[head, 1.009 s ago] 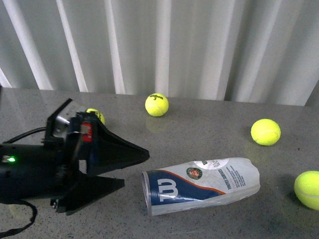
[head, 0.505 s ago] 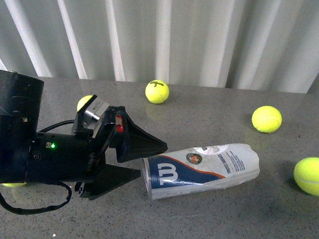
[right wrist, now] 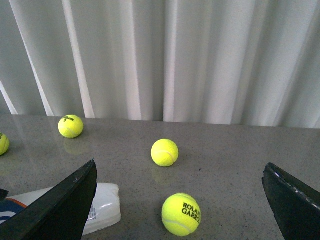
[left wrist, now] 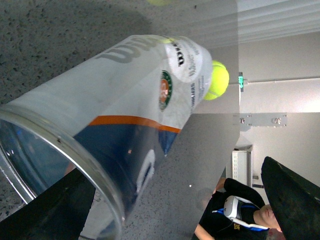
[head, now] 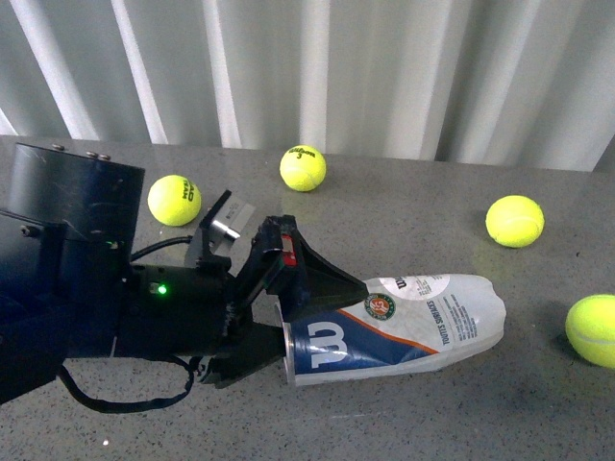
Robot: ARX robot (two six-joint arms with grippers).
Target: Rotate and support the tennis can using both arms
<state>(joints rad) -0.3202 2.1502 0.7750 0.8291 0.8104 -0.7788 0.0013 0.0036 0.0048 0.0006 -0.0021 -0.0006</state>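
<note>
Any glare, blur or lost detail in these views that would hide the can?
Front view: even light, sharp; the can reads clearly, the left arm is nearly featureless black. Left wrist view: the can's rim looms close and slightly soft. Right wrist view: sharp, bright curtain, faint reflections under the balls, pincer fingers in silhouette.

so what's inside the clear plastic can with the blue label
No ball shows through the open silver-rimmed mouth of the clear tennis can; a jaw of the black left gripper sits at that mouth. The label hides the far end.
</note>
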